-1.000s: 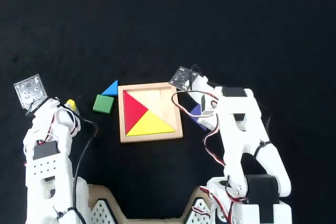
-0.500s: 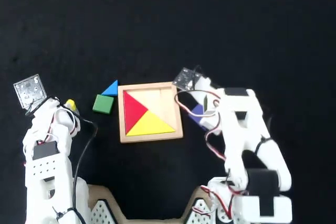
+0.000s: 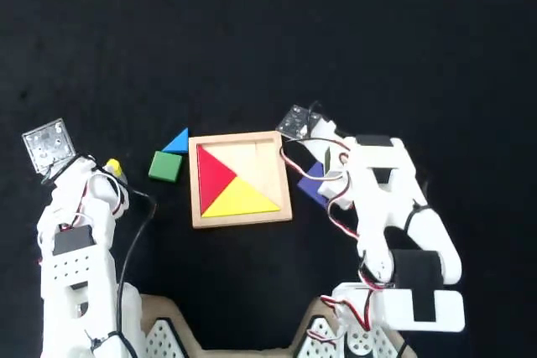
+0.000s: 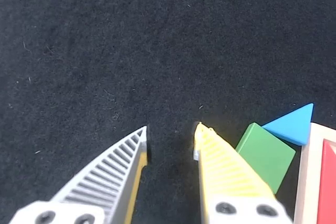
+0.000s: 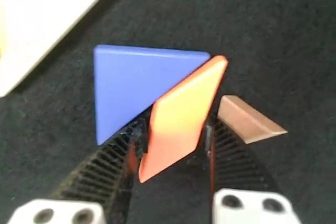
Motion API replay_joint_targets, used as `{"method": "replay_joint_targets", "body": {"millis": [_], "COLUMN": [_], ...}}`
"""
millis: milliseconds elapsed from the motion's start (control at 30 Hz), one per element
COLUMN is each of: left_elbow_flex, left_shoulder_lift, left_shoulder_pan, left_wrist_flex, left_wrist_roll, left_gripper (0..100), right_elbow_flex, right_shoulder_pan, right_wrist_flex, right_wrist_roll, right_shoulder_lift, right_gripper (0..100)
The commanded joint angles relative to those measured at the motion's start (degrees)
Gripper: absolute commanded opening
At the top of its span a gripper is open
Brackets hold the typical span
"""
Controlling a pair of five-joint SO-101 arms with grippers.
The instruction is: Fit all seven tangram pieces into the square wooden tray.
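Right tool (image 5: 173,126) shifted, gripping orange piece (image 5: 184,107)

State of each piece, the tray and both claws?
tray: holds red triangle and yellow triangle, part bare.
green square: loose, outside tray.
light blue triangle: loose, outside tray.
dark blue triangle: loose, outside tray.
brown triangle: loose, outside tray.
orange piece: tilted, gripped.
left claw: open, empty.
right claw: shut on orange piece.

The black table (image 3: 252,56) bears the wooden tray (image 3: 241,220), green square (image 3: 165,166), blue triangle (image 3: 178,142), violet triangle (image 5: 126,82) and brown piece (image 5: 247,120)
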Motion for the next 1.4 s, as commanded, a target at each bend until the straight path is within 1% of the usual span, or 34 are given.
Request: {"method": "replay_joint_targets", "body": {"millis": [0,100,167,300,433,500,600,667,733,767,867,1000,1033,1167,1367], "left_elbow_flex": [-0.2,-0.2,-0.2,-0.2,-0.2,-0.3,-0.3,-0.3,-0.2,-0.2,-0.2,-0.2,-0.2,-0.2,-0.2], "left_shoulder_lift": [-1.0,-1.0,-1.0,-1.0,-1.0,-1.0,-1.0,-1.0,-1.0,-1.0,-1.0,-1.0,-1.0,-1.0,-1.0], "left_shoulder_pan": [0.7,0.7,0.7,0.7,0.7,0.7,0.7,0.7,0.7,0.7,0.7,0.7,0.7,0.7,0.7], "left_wrist_flex": [-1.1,-1.0,-1.0,-1.1,-1.1,-1.1,-1.1,-0.9,-0.8,-0.7,-0.7,-0.7,-0.7,-0.7,-0.7], "left_wrist_roll": [0.1,0.1,0.1,0.1,0.1,0.1,0.1,0.1,0.1,0.1,0.1,0.1,0.1,0.1,0.1], "left_gripper": [15,15,15,15,15,15,15,15,15,15,15,15,15,15,15], "right_elbow_flex": [-0.7,-0.7,-0.9,-1.2,0.9,3.7,9.8,14.5,17.9,18.4,16.9,16.1,16.1,15.7,13.0], "right_shoulder_pan": [1.0,2.0,3.7,6.8,8.8,9.6,8.6,6.5,6.4,6.7,6.5,4.5,3.9,1.4,1.1], "right_wrist_flex": [-1.7,-1.4,0.8,9.8,14.8,14.9,13.8,10.9,7.0,6.9,10.3,13.5,13.5,13.2,15.2], "right_wrist_roll": [0.7,0.6,0.5,-0.4,-11.8,-20.1,-34.8,-41.1,-40.4,-39.7,-39.5,-39.4,-39.4,-37.6,-37.4], "right_shoulder_lift": [0.3,0.3,-0.2,-6.5,-18.5,-25.8,-35.6,-40.9,-43.9,-44.4,-43.7,-40.9,-40.0,-36.3,-35.4], "right_gripper": [12.2,5.1,1.6,1.2,1.1,1.1,1.2,1.5,1.5,1.5,2.6,14.8,16.0,13.7,18.2]}}
